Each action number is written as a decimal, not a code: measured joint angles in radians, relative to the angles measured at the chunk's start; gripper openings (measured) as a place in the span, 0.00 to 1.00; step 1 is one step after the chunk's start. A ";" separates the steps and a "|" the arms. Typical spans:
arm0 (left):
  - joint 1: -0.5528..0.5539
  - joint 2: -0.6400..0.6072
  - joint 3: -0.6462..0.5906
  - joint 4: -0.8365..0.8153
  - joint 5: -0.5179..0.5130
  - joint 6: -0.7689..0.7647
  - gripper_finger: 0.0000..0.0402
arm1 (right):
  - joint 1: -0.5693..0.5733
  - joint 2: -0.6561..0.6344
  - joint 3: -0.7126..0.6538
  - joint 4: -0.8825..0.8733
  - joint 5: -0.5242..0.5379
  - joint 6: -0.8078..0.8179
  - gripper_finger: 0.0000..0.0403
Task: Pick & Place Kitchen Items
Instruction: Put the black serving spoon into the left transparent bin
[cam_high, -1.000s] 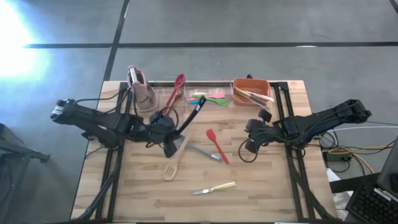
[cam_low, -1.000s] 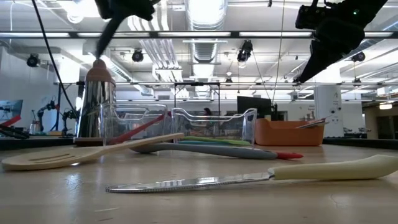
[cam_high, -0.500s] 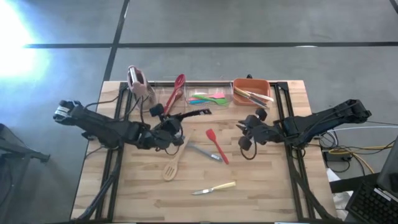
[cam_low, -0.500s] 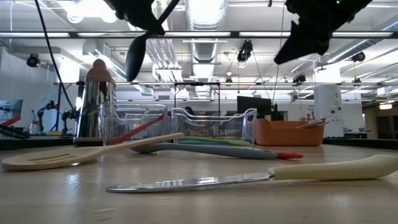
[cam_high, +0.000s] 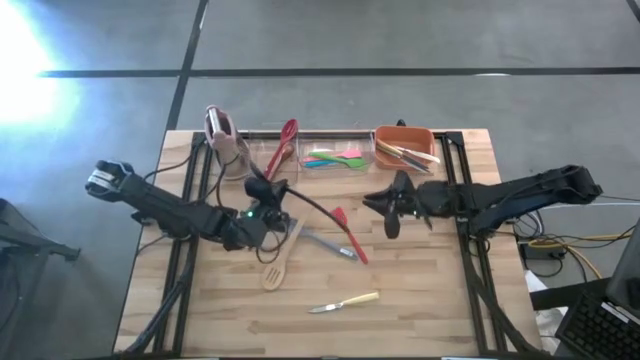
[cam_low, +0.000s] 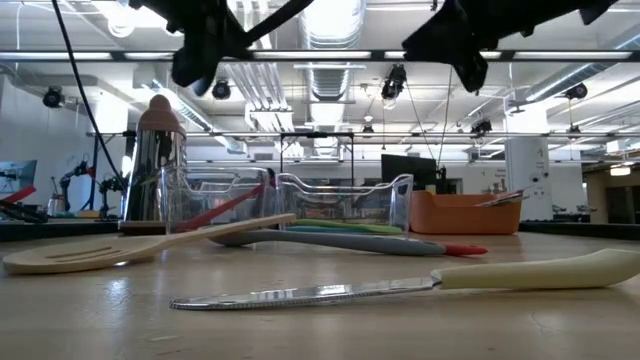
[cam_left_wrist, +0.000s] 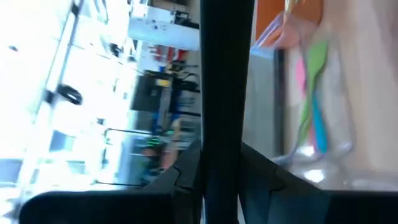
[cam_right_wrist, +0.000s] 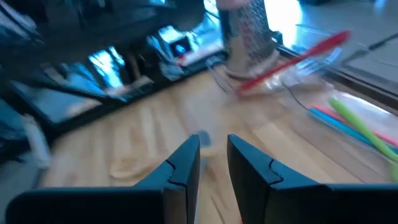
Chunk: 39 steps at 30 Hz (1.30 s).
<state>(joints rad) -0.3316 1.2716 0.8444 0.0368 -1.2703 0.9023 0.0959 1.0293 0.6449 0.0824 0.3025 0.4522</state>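
Clamping the black ladle (cam_left_wrist: 214, 74) by its handle, the left tool (cam_high: 262, 216) hangs above the middle-left of the worktop (cam_high: 420, 300). The handle is pinched between its fingers and runs straight out past them. From above, the ladle seems to slant across the tool, bowl end toward the far edge and handle trailing toward the centre, though the dark arm makes this hard to confirm. Outward from that tool, the pink-topped rack (cam_high: 226, 140) stands at the far-left corner and the clear bin (cam_high: 283, 160) lies just beside it. Both are on the bowl side, so the ladle probably needs little turning to go into either.

The right tool (cam_right_wrist: 213, 144) hovers right of centre, its fingers narrowly parted and holding nothing. The red spatula (cam_high: 349, 236) lies flat just inward of it, toward the near edge. Its long axis is diagonal, head toward the centre and handle toward the near edge. With the left tool occupied, the right arm is the likelier one to take it.
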 joint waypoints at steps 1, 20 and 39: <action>-0.011 0.000 0.000 0.000 -0.018 0.038 0.17 | -0.023 -0.005 0.000 0.016 -0.040 0.000 0.18; -0.066 0.001 0.001 -0.067 -0.013 0.386 0.17 | -0.307 0.257 0.297 -0.057 -0.852 0.028 0.26; -0.025 0.002 0.001 -0.074 0.020 0.360 0.17 | -0.212 0.634 0.849 -0.584 -0.818 -0.170 0.41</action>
<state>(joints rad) -0.3565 1.2732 0.8455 -0.0369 -1.2498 1.2626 -0.1164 1.6628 1.4943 -0.5018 -0.5159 0.2820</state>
